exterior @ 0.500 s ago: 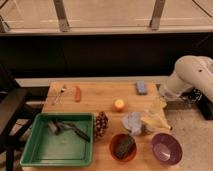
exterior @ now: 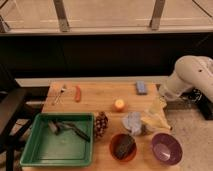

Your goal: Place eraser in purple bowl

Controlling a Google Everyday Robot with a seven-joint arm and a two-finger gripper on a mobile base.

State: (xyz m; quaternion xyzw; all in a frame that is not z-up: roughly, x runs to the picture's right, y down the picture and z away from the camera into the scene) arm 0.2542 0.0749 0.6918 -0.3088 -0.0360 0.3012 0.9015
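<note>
The eraser (exterior: 122, 146) lies in the orange bowl (exterior: 112, 149), next to the purple bowl (exterior: 166, 149). The gripper (exterior: 166, 95) hangs far off by the table's (exterior: 95, 102) right side, so it must reach over; I cannot tell if it is apart or together

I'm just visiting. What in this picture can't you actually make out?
Camera view only.
Robot arm: cut off by the picture's right edge.
Gripper, at the arm's low end beside the table's right edge: blurs into the white arm.
Utensils in the green tray: too blurred to identify.
Eraser: lower part hidden by the orange bowl's wall.
</note>
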